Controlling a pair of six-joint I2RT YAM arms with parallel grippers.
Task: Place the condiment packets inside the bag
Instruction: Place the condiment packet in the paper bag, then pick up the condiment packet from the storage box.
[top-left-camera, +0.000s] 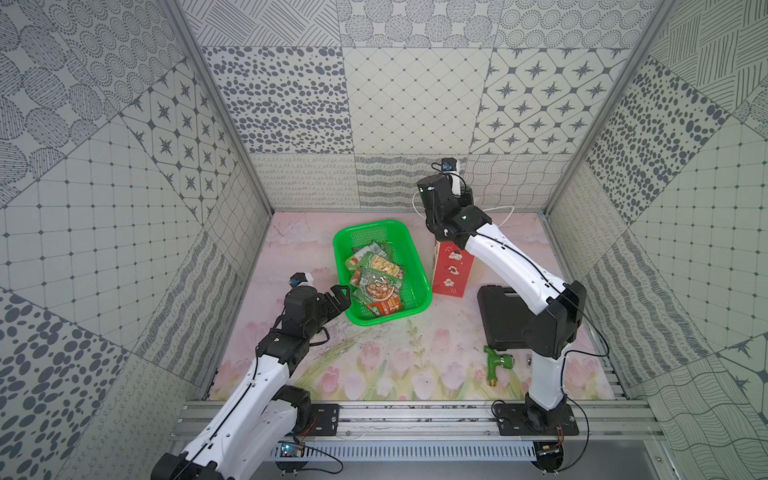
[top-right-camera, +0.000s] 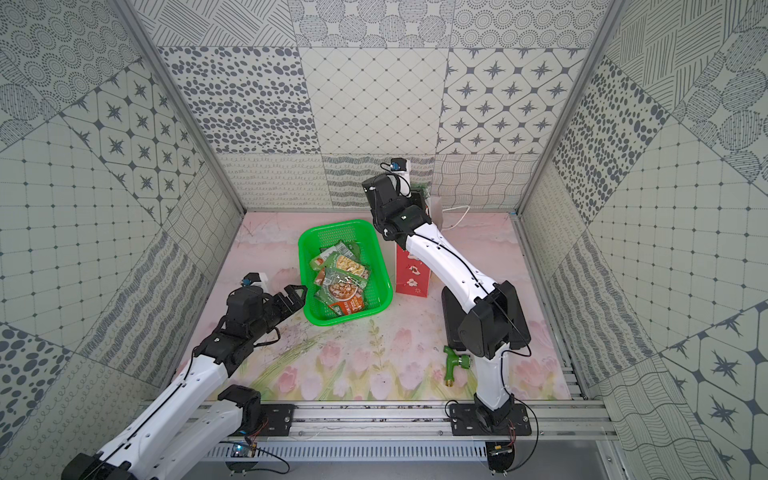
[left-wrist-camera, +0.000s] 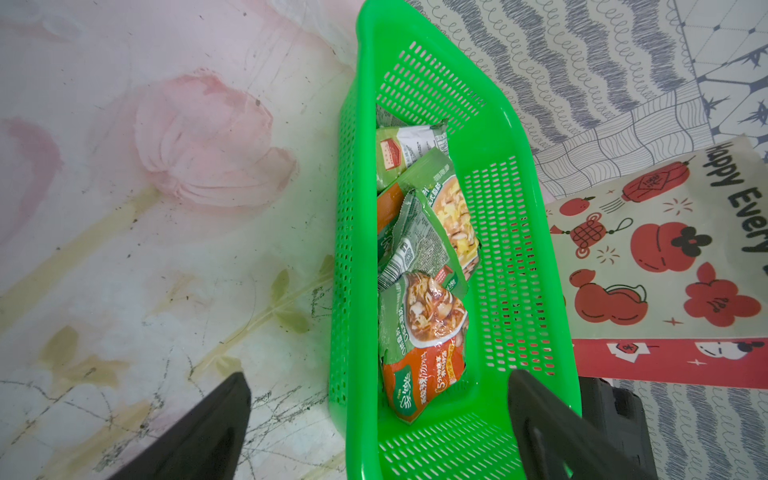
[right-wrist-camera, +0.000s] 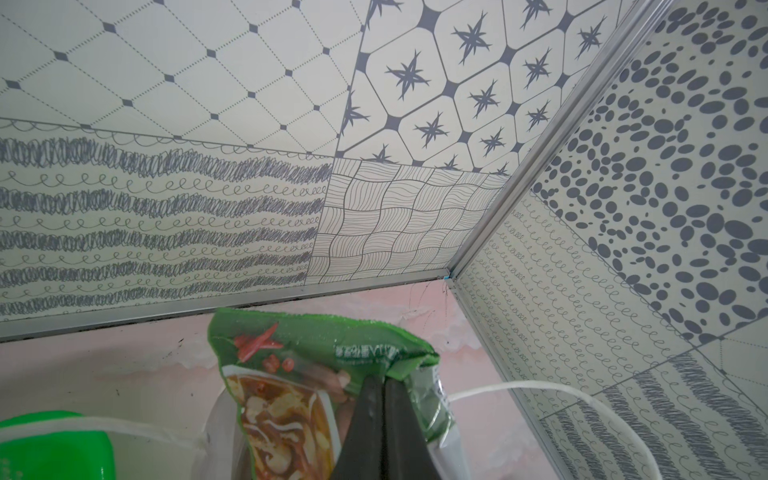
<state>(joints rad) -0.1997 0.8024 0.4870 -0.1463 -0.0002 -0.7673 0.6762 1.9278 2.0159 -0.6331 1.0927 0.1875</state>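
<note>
One packet (right-wrist-camera: 282, 361) hangs from the right pincer (right-wrist-camera: 384, 376), which is clenched on just a corner of it, above the bag (top-left-camera: 451, 270). The arm hides the bag's mouth in both top views, so whether the packet sits squarely over the opening cannot be told. That is the main risk: let go off-centre, the packet could catch on the rim or slide down behind the bag onto the worktop (top-left-camera: 374, 357). The thin corner hold could also give way early, since the pouch is glossy and its weight hangs below the grip. The bag is light paper standing upright. A nudge from the wrist going down would likely fold its wall or tip it. The white cord handle (right-wrist-camera: 519, 386) looping beside the pincer could also snag a finger on the way out.

Several more packets (top-left-camera: 376, 282) lie overlapping in the green basket (top-left-camera: 365, 224) just beside the bag. The left pincer (top-left-camera: 341, 298) is spread wide and empty on the basket's side away from the bag, with one finger outside the wall and one over the inside. Closing there would seize plastic, not a packet, and a push could shove the basket into the bag.
</note>
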